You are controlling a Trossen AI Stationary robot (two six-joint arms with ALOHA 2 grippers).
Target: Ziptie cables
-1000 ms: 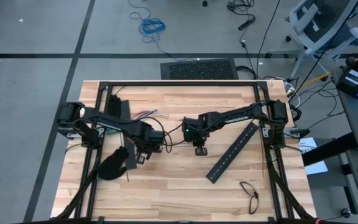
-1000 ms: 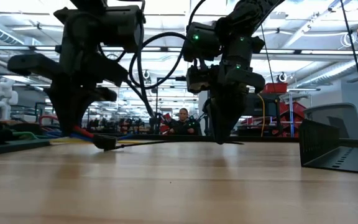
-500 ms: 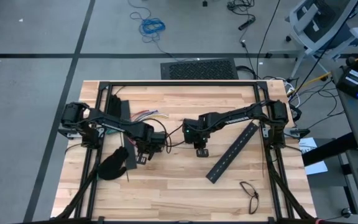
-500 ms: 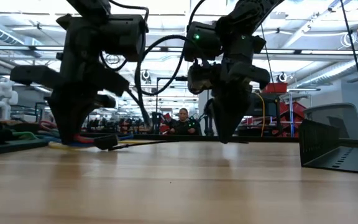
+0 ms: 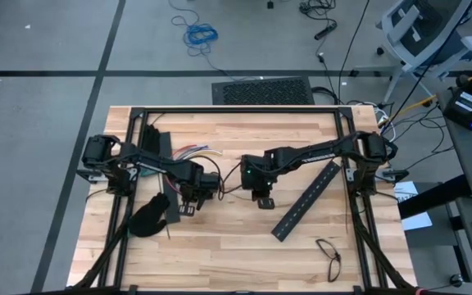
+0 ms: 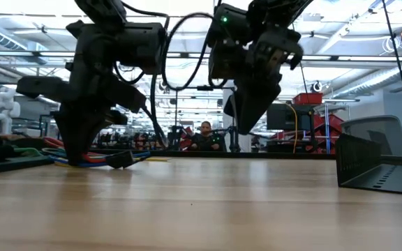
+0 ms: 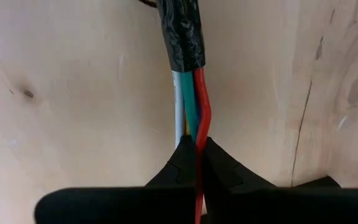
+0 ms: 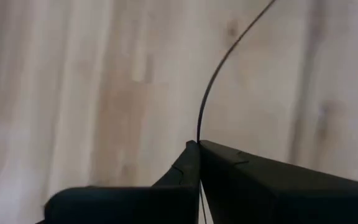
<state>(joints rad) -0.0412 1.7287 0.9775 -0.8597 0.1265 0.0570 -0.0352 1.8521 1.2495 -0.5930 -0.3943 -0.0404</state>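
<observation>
The cables (image 7: pixel 190 93) are a bundle of red, green and white wires with a black wrapped sleeve (image 7: pixel 181 31) at one end. In the low view the cables (image 6: pixel 93 159) lie along the table at the left. My left gripper (image 7: pixel 199 155) points down over them and is shut on them. My left gripper (image 5: pixel 188 198) stands left of the table's middle. My right gripper (image 8: pixel 197 149) is shut on a thin dark ziptie (image 8: pixel 207 93). My right gripper (image 6: pixel 241 129) hangs above the table near its middle. My left gripper pinches the bundle a little short of the black sleeve, coming from above. The red wire (image 7: pixel 199 134) runs through between the two fingertips; the green and white wires go in under the tips. The bundle lies low on the table. My right gripper pinches the ziptie (image 8: pixel 198 138) between its two fingertips, slanting down from above. The strip runs out from the tips and curves away over the wood. Its far end leaves the picture, so where that end rests cannot be told.
A long black slotted bar (image 5: pixel 306 201) lies slantwise right of my right gripper. A black glove (image 5: pixel 150 215) sits near my left gripper toward the near edge. Glasses (image 5: pixel 330 252) lie near the front right. Coloured wire ends (image 5: pixel 193 151) show at the far left.
My right gripper has risen from the table and tipped, still shut, taking the ziptie up with it. My left gripper has sunk a little, and the cables it holds have come down onto the table.
</observation>
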